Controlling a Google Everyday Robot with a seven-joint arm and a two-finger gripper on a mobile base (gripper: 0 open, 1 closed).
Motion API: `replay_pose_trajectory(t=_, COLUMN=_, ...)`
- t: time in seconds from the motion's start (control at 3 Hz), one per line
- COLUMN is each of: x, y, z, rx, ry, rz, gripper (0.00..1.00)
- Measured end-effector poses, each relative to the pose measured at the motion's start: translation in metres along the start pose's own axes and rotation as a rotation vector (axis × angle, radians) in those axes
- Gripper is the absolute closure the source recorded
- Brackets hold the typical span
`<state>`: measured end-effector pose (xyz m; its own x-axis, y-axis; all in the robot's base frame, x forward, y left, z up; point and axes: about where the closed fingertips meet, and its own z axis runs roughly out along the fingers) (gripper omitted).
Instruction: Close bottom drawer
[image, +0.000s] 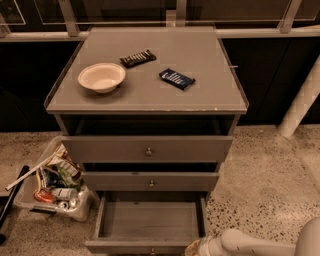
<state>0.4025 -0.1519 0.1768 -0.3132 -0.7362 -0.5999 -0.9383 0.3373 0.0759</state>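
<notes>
1. Cream-coloured robot gripper (198, 247): low, just beside the right front corner of item 2. I cannot tell whether it is wide or narrow. I judge it is set there to push.
2. Shallow grey wooden bottom drawer (145, 246): pulled well out, lowest of 3.
3. Clear plastic litter bin (50, 192): near the drawer's left edge.
4. Speckled stone floor (260, 185): open room on the right.

A speckled stone floor (260, 172) meets dark wall panels (265, 80), a white post (300, 102) at right.
</notes>
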Motion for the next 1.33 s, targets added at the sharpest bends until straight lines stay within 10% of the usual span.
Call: replay_pose_trajectory(t=1.33, x=-0.0005, y=0.0000, z=0.0024, rx=-0.009, ry=-0.009, rz=0.009, gripper=0.11)
